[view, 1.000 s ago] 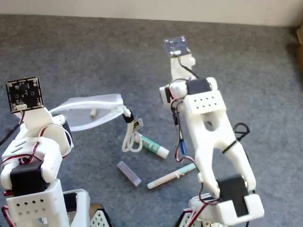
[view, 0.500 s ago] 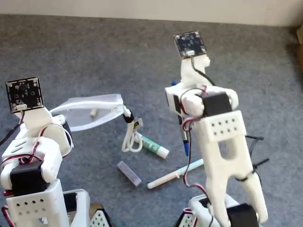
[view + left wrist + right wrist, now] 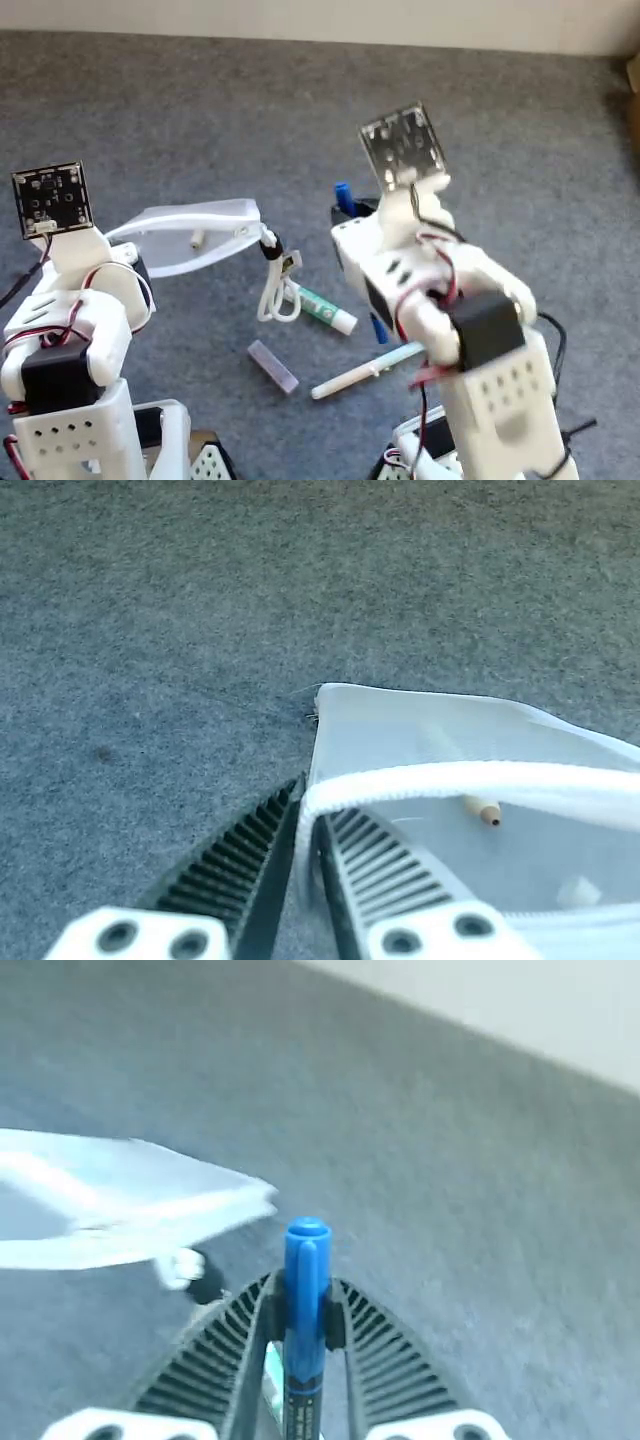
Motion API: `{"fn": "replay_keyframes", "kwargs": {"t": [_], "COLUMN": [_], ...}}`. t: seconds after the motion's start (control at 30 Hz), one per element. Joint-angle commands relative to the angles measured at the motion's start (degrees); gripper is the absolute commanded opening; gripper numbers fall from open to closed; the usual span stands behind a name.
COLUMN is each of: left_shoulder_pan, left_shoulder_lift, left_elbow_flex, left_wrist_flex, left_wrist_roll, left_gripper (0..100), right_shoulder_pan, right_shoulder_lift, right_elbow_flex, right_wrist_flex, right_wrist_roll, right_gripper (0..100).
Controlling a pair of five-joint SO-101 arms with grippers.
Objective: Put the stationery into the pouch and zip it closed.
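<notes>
On the grey table (image 3: 150, 100), the white pouch (image 3: 190, 235) is held by its rim in the left gripper (image 3: 308, 810), whose jaws are closed on the fabric. The right gripper (image 3: 305, 1295) is clamped around a blue pen (image 3: 306, 1260) near the pouch's far end. The pen would best be lined up lengthwise with the opening and slid well inside before the grip loosens.

One pouch (image 3: 200, 218), one blue marker (image 3: 305, 1270), one loose pen, one glue stick, one eraser (image 3: 272, 367).
</notes>
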Motion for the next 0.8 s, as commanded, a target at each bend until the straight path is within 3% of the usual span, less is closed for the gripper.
{"fn": "replay_keyframes", "kwargs": {"t": [0.0,0.77], "left_shoulder_pan": [-0.7,-0.7], "left_shoulder_lift": [1.2,1.3], "left_elbow_flex": [-0.1,-0.1], "left_wrist_flex": [-1.3,-1.3], "left_wrist_roll": [0.6,0.6], "left_gripper": [1,1], "right_shoulder_pan": [-3.1,-18.2], "right_shoulder_lift": [-5.0,-9.5], "right_elbow_flex": [-0.4,-0.4], "right_wrist_flex": [-2.8,-23.7], "right_wrist_roll": [-0.5,-0.1], "right_gripper": [0.5,0.5]}}
